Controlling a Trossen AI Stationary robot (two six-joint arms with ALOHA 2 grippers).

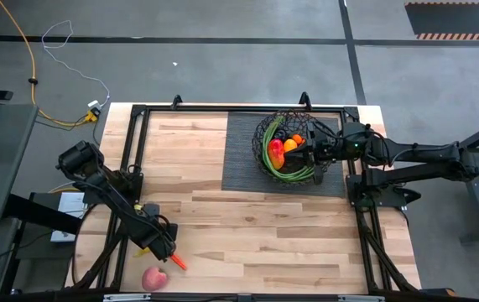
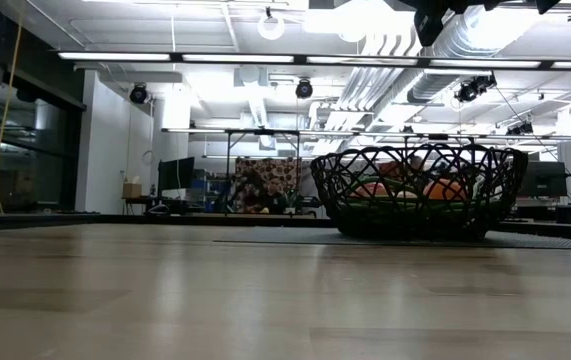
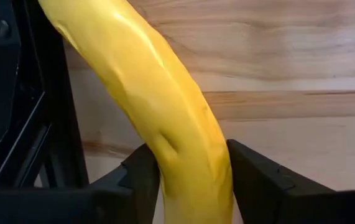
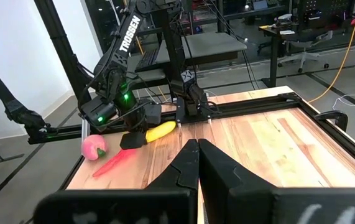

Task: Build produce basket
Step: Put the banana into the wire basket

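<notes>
**A robotics lab in an open industrial hall**

Exposed ducts [image 2: 385, 60] and strip lights [image 2: 295, 58] cross the white ceiling. Beyond the wooden table [image 1: 247, 243], desks with monitors [image 2: 175, 178] stand at twelve o'clock. Cables [image 1: 54, 75] trail over grey concrete floor at ten o'clock.

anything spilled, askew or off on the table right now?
Nothing stands out. The basket sits upright on the mat with produce inside; the apple and carrot lie on the near edge, and the left end effector is closing around the banana.

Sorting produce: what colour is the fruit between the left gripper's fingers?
Yellow: a banana, clearest in the left wrist view.
</notes>
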